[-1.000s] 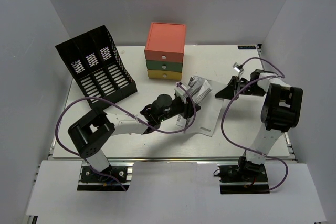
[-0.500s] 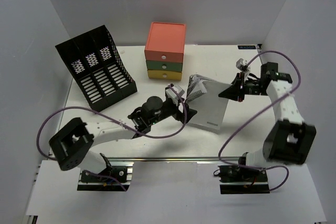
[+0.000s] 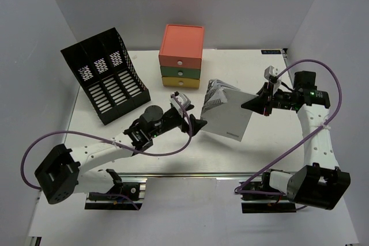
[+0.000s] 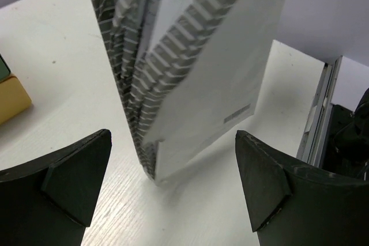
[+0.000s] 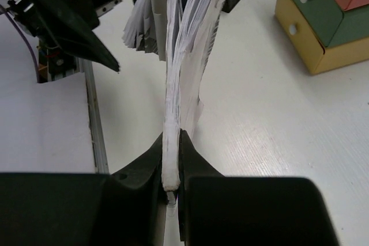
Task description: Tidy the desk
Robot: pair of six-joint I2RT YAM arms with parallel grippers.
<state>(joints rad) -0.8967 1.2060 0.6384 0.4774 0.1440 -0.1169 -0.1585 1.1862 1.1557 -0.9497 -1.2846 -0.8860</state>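
1. Desk (image 3: pixel 236 67): a large flat white tabletop that fills the floor of the white-walled enclosure. Everything listed below stands on it or hangs over it.
2. Metal rail (image 3: pixel 190 174): runs along the desk's near edge, just ahead of the two arm bases.
3. Paper stack (image 3: pixel 226 113): white sheets with grey striped print, over the middle of the desk, right of centre. It is held on edge and tilted, and the loose pages fan apart on the side away from the grip. Its lowest corner sits at the desk surface or just above it; contact cannot be told.
4. Right gripper (image 3: pixel 256 103): clamped on one edge of the paper stack. The right wrist view shows the sheets pinched tight between the two black fingers (image 5: pixel 147 162).
5. Left gripper (image 3: pixel 193 113): spread wide and grasping nothing. In the left wrist view the paper stack stands beyond the two black fingers (image 4: pixel 75 171), clear of both.
6. Drawer unit (image 3: pixel 181 56): three drawers, orange over green over yellow, at the far edge of the desk near the middle and apart from the paper stack.
7. File rack (image 3: pixel 106 76): black perforated plastic with three slots, at the far left of the desk and angled.
8. Purple cables (image 3: pixel 323 70): loop along both arms.
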